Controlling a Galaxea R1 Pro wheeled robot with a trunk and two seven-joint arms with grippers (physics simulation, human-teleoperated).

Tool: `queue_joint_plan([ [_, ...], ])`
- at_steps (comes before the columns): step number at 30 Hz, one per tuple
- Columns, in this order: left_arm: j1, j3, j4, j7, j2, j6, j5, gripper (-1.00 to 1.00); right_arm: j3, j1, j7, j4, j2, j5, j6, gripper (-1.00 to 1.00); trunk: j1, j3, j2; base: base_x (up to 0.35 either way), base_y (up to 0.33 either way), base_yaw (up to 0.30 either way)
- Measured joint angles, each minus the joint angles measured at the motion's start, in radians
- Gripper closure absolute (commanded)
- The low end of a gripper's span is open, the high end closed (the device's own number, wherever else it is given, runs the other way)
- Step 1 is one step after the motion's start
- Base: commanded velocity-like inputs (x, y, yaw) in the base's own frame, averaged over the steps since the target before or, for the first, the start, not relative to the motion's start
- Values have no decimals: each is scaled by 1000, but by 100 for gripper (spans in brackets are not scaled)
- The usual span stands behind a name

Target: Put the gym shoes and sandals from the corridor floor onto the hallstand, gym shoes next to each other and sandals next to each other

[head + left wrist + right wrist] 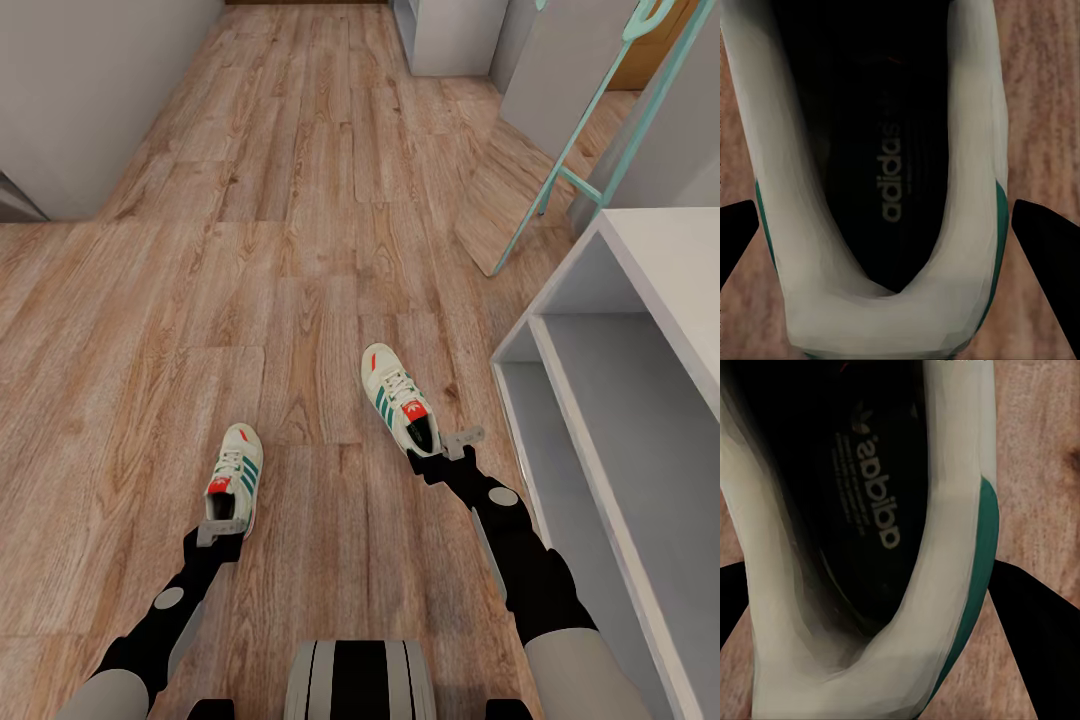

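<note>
Grippers straddle heels of two white low-top sneakers with green stripes, on wood-grain floor mid-frame: left gripper [222,527] at left shoe [236,477], right gripper [452,447] at right shoe [398,402]. Fingers look spread, not closed. Light-grey rack [600,420] lower right. Risk: shallow heel pinch slips during lift.

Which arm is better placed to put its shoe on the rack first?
Right, probably. The right hand is at the heel of the right shoe, close beside the rack. The left hand with the left shoe stands further from the rack, across bare floor.
</note>
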Motion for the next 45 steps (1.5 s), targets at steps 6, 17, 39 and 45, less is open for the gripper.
queue_joint_plan([
  [6,0,-1,-4,0,3,0,1,100,0,0,0,0,0,0,0,100,0,0,0,0,0,0],
  [17,0,0,-4,0,5,0,-1,100,0,0,0,0,0,-1,0,100,0,0,0,0,0,0],
  [39,0,0,-4,0,8,2,-2,100,2,0,0,0,3,-2,0,100,-6,54,3,0,0,0],
  [45,0,1,-4,0,8,3,-1,100,2,0,0,0,4,-2,-1,100,-9,78,5,0,0,0],
])
